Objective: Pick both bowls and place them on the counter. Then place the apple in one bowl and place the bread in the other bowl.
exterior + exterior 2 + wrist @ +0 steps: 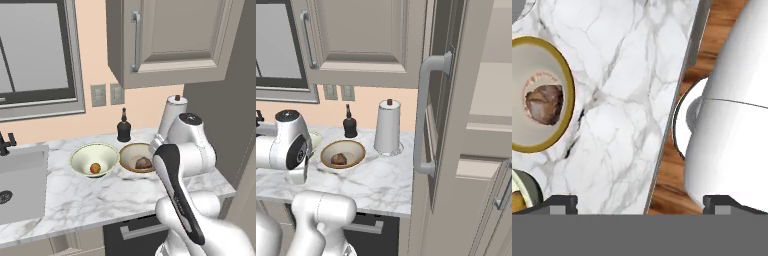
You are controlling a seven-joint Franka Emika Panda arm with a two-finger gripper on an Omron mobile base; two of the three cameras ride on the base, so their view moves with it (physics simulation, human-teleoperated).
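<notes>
Left base view gives you both bowls on the counter (75, 200): the apple (95, 168) lies in the pale bowl (94, 159), the bread (143, 162) in the tan bowl (138, 158) beside it. Right base view confirms the bread sits in the tan bowl, near a paper towel roll (388, 127). Hand view looks down on the counter with the tan bowl at its left edge; the finger tips (559, 202) stand far apart, holding nothing. You can judge the task finished; next, simply pull the arm clear.

Peach wall (95, 60) w/ outlets (98, 95), beige upper cabinet (170, 40), window (35, 50), wood floor (672, 175).
</notes>
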